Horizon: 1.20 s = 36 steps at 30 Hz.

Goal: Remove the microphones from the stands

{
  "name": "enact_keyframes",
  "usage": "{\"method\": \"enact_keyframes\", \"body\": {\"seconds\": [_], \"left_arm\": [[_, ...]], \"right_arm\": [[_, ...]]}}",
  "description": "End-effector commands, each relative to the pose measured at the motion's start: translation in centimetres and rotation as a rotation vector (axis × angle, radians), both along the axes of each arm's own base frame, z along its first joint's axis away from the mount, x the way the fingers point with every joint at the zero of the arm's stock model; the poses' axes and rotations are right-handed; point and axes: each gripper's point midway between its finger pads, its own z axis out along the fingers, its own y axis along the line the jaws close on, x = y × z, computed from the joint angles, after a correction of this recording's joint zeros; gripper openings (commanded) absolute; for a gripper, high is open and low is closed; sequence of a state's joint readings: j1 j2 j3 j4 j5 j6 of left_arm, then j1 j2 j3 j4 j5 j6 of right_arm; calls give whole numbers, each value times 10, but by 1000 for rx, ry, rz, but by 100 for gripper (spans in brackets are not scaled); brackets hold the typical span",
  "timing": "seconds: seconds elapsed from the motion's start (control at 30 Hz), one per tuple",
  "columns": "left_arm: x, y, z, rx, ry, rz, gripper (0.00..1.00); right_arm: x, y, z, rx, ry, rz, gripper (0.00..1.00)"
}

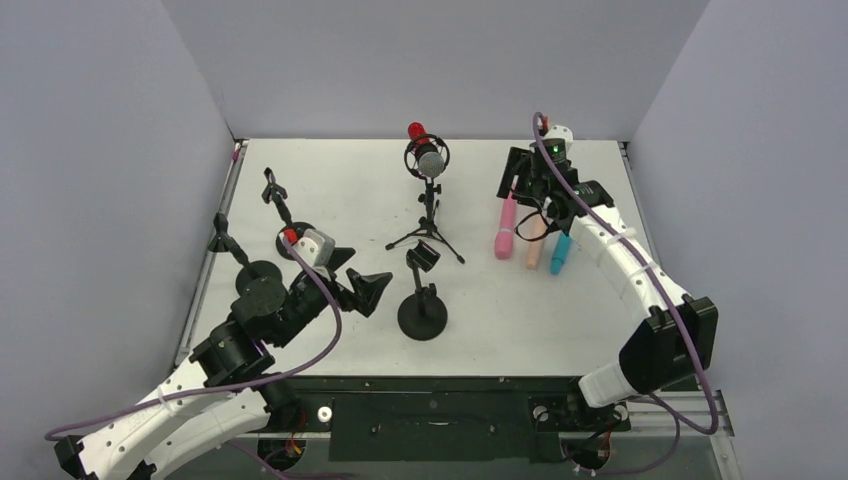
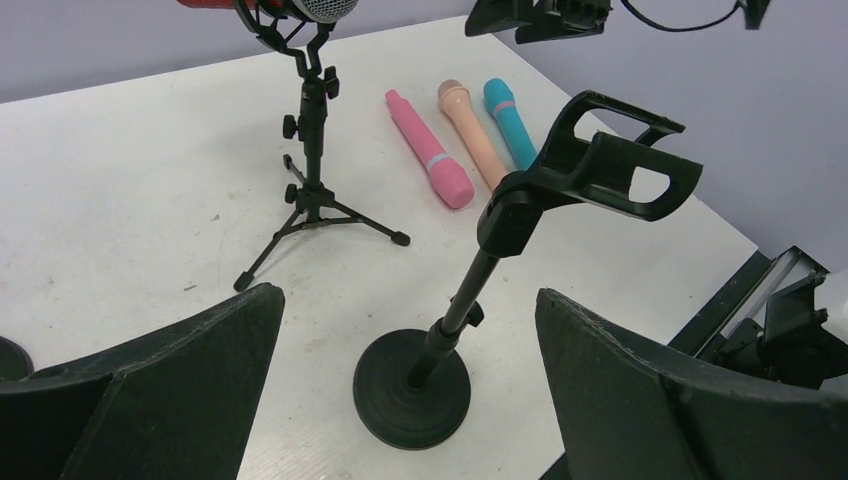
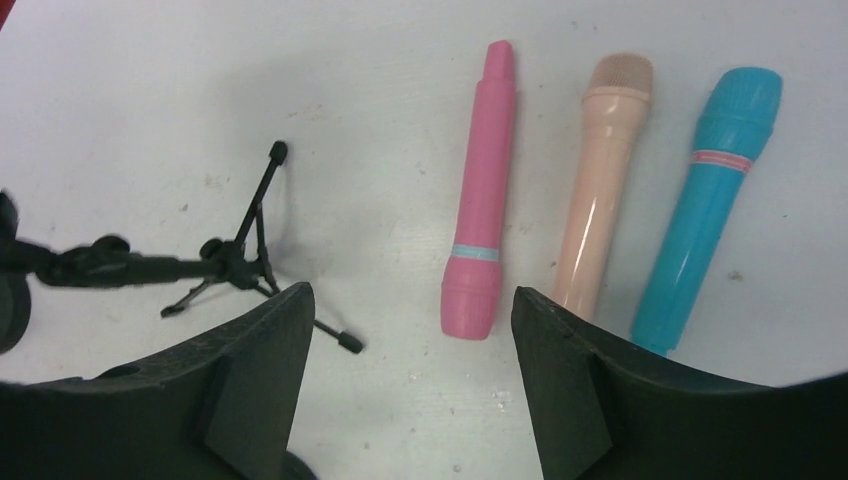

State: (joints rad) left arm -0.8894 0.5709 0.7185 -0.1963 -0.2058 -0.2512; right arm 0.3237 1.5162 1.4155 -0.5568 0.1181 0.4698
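Note:
A red and silver microphone [image 1: 424, 152] sits in the shock mount of a black tripod stand [image 1: 429, 225] at the back middle; its lower edge shows at the top of the left wrist view [image 2: 300, 8], above the tripod [image 2: 312, 170]. My left gripper [image 1: 362, 276] is open and empty, high over the table, left of an empty round-base stand [image 1: 422, 300], which stands between its fingers in the left wrist view [image 2: 412, 385]. My right gripper [image 1: 515, 172] is open and empty, to the right of the tripod, above the table [image 3: 410, 290].
Pink [image 1: 505, 228], peach [image 1: 535, 245] and blue [image 1: 560, 252] microphones lie side by side at the right, under the right arm; they also show in the right wrist view, pink [image 3: 483, 240] nearest. Two more black stands [image 1: 275, 195] [image 1: 228, 245] stand at the left.

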Motion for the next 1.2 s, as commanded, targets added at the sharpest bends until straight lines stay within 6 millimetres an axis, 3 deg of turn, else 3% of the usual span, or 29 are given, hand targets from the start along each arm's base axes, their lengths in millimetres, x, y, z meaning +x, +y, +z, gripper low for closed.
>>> {"method": "enact_keyframes", "body": {"seconds": [0.0, 0.03, 0.07, 0.13, 0.27, 0.5, 0.7, 1.0, 1.17], "left_arm": [[1, -5, 10, -48, -23, -9, 96], [1, -7, 8, -48, -18, -14, 96], [1, -7, 6, -49, -15, -16, 96], [0, -10, -1, -49, -3, -27, 96], [-1, -20, -13, -48, 22, -62, 96], [3, -44, -41, -10, 85, -120, 96], [5, -59, -32, -37, 57, -169, 96], [9, -68, 2, -85, -103, -208, 96], [11, -77, 6, -59, -155, -240, 99]], "right_arm": [[-27, 23, 33, 82, -116, 82, 68], [-34, 27, 26, 93, -103, 97, 68], [-39, 29, 35, 119, -140, 107, 68], [-52, 38, 36, 171, -163, 151, 68], [-75, 50, 27, 207, -175, 211, 69], [-94, 66, 19, 271, -193, 303, 69], [-113, 84, 6, 332, -172, 407, 70], [-140, 119, -11, 539, -90, 530, 70], [-154, 132, -19, 634, -50, 547, 70]]}}
